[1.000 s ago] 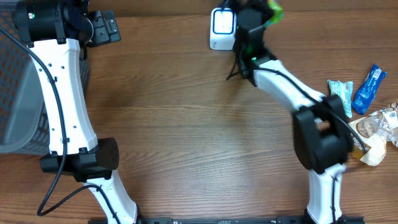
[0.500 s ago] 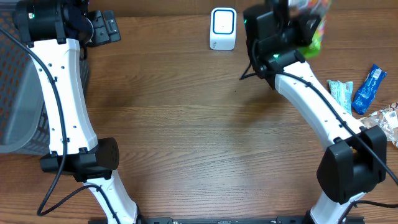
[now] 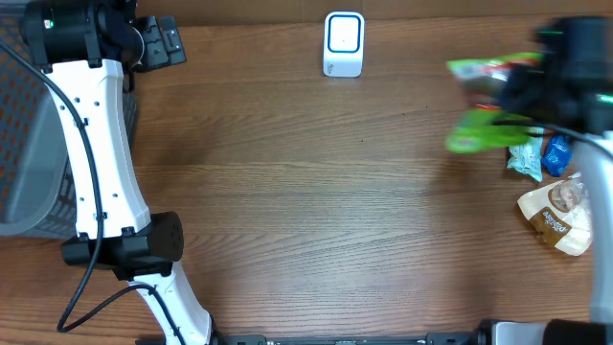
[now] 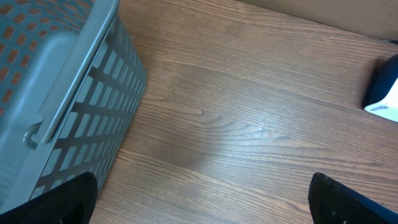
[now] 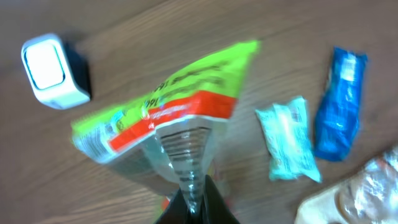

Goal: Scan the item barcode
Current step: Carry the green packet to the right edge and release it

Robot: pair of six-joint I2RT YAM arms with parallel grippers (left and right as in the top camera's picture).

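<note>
Your right gripper [image 5: 194, 202] clamped on the bag [image 5: 168, 118], scanner [image 3: 344, 43] well apart, your left gripper [image 4: 202, 205] spread beside the basket [image 4: 68, 106]

A green and orange bag [image 5: 180, 118] is being pinched at its clear end by the closed tool [image 5: 194, 202], above the wooden table [image 5: 124, 25]. A white scanner [image 5: 53, 71] is being shown at the upper left, apart from the bag. A teal packet [image 5: 287, 140] and a blue packet [image 5: 341, 106] are being shown side by side on the right, near a clear-wrapped item [image 5: 360, 199] in the lower corner.
</note>
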